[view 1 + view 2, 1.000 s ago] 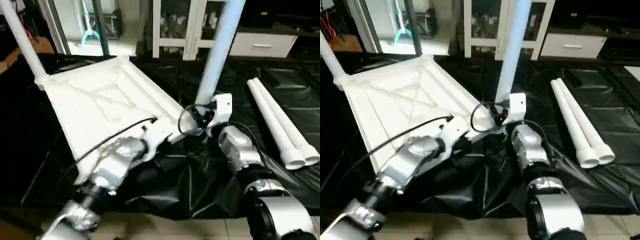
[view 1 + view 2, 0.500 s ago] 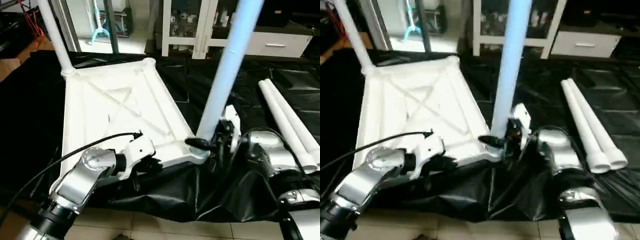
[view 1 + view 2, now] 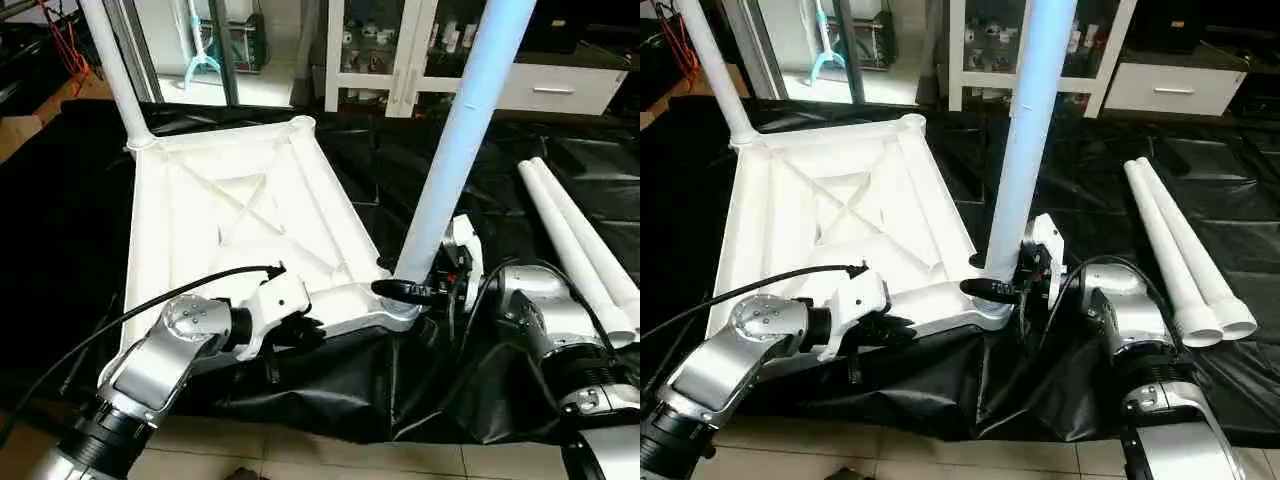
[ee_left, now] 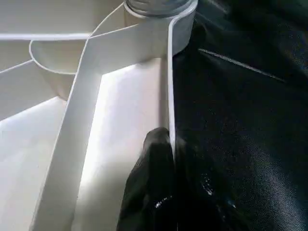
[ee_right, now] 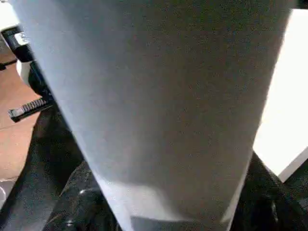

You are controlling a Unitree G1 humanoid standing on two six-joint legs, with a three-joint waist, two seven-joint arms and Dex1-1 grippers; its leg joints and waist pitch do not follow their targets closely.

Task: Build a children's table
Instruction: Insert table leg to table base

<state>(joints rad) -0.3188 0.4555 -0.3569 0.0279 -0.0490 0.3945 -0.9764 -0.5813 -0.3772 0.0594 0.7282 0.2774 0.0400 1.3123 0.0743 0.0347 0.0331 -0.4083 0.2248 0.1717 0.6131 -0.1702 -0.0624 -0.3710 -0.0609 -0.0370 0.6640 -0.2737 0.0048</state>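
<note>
The white tabletop [image 3: 200, 230] lies underside up on a black sheet, its X ribs showing. One white leg [image 3: 115, 70] stands in the far left corner socket. A second leg [image 3: 460, 140] rises from the near right corner socket [image 3: 400, 310], leaning slightly right. My right gripper [image 3: 405, 287] is shut on this leg's base, one black finger [image 3: 395, 290] crossing its near side; the leg [image 5: 154, 96] stands between the fingers in the right wrist view. My left gripper [image 3: 300, 330] is shut on the tabletop's near rim [image 4: 169, 96], a black finger [image 4: 156, 154] pressed inside it.
Two loose white legs [image 3: 575, 250] lie side by side on the black sheet [image 3: 60, 250] at the right. A white glass-door cabinet [image 3: 380, 50] and a drawer unit [image 3: 560, 90] stand behind. Tiled floor [image 3: 300, 455] shows at the near edge.
The tabletop has swung, so it sits differently. My right wrist has turned around the leg's base. The left gripper keeps its hold on the rim.
</note>
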